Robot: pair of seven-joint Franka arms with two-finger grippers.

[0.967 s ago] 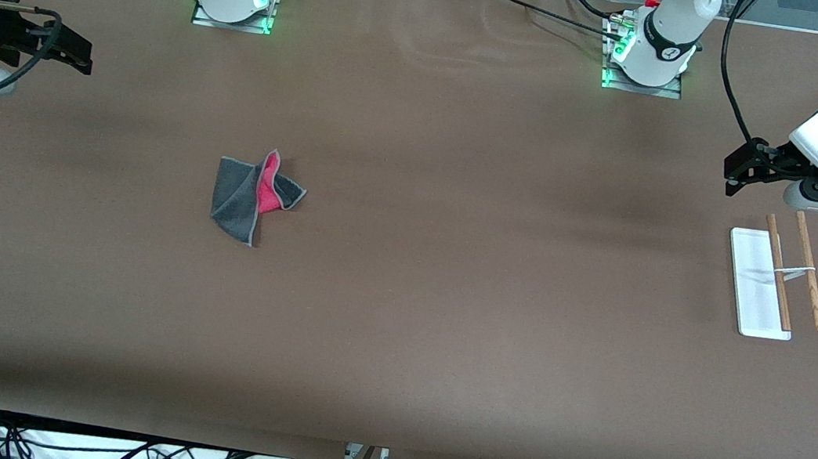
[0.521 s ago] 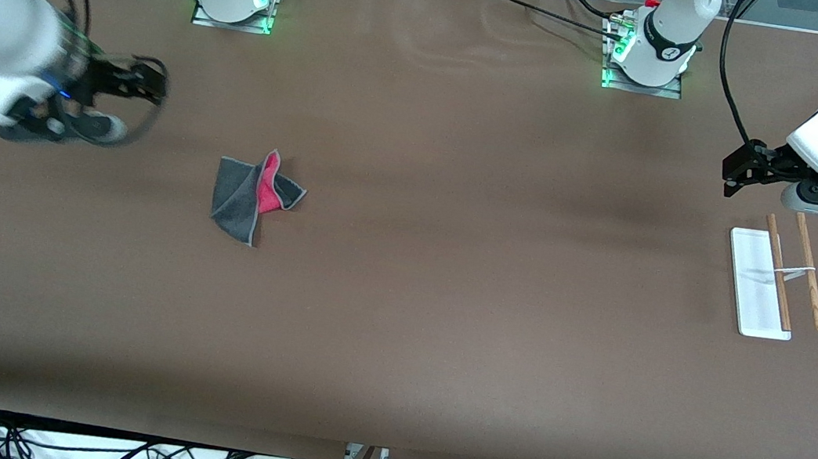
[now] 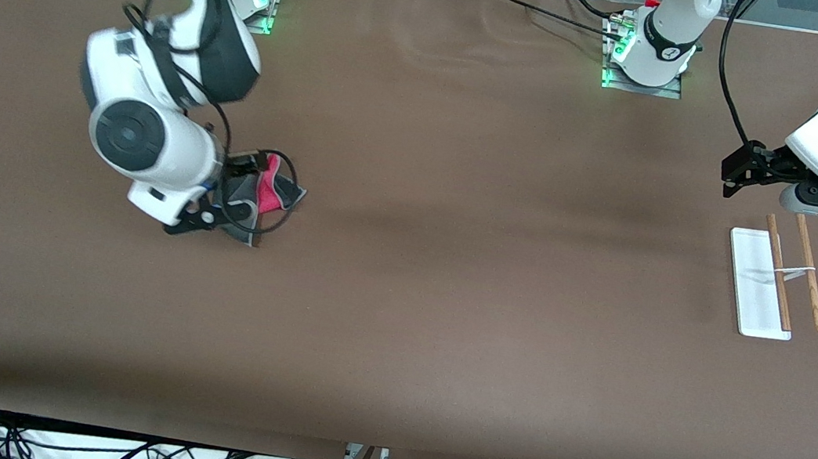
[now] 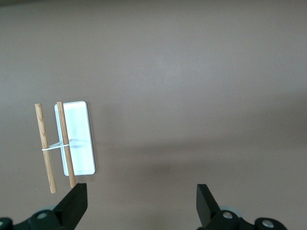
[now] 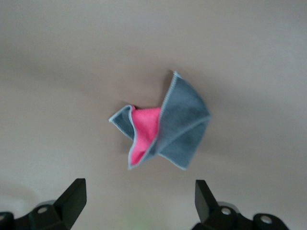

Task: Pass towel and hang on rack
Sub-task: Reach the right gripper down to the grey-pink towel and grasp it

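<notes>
1. Right gripper (image 5: 136,203) has swung in from the table's edge and now hangs over the towel (image 3: 273,194), fingers apart.
2. Towel lies crumpled at the right arm's end, ungrasped; pickup looks next.
3. Left gripper (image 4: 139,203) waits, fingers apart, near the rack (image 3: 778,274).

The towel (image 3: 273,194) (image 5: 163,125) lies crumpled on the bench toward the right arm's end, folded over itself so that dark grey panels flank a pink-red strip, with pale stitching along its edges. The rack (image 3: 776,275) (image 4: 64,142) sits well apart, at about three o'clock from the towel, toward the left arm's end: a flat white rectangular base with two thin wooden rods joined by a white crosspiece.
</notes>
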